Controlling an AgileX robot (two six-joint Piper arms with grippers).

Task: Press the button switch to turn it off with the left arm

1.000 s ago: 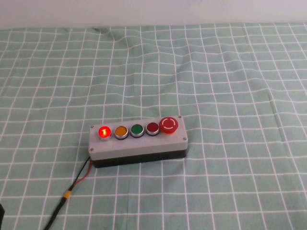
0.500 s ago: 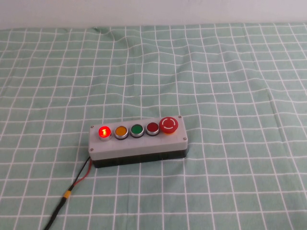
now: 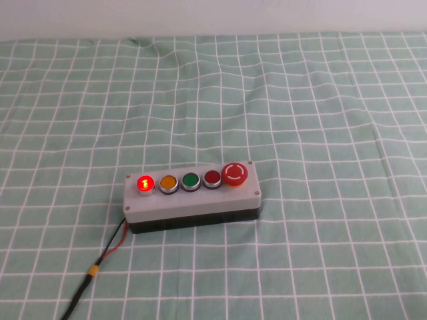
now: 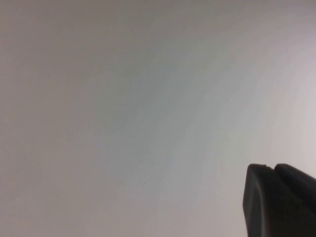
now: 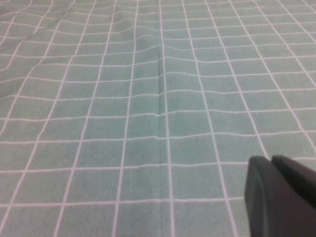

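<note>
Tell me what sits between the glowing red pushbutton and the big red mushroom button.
In the high view, three round buttons sit between the glowing red pushbutton and the mushroom button: orange, green, dark red. Neither gripper shows there.

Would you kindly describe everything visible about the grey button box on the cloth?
The grey button box lies flat on the green checked cloth, a pale lid over a dark base. Its row holds the button switch, glowing red at the left end, then amber, green, dark red and a mushroom button. Red and black wires leave its left corner. Neither gripper touches it.
</note>
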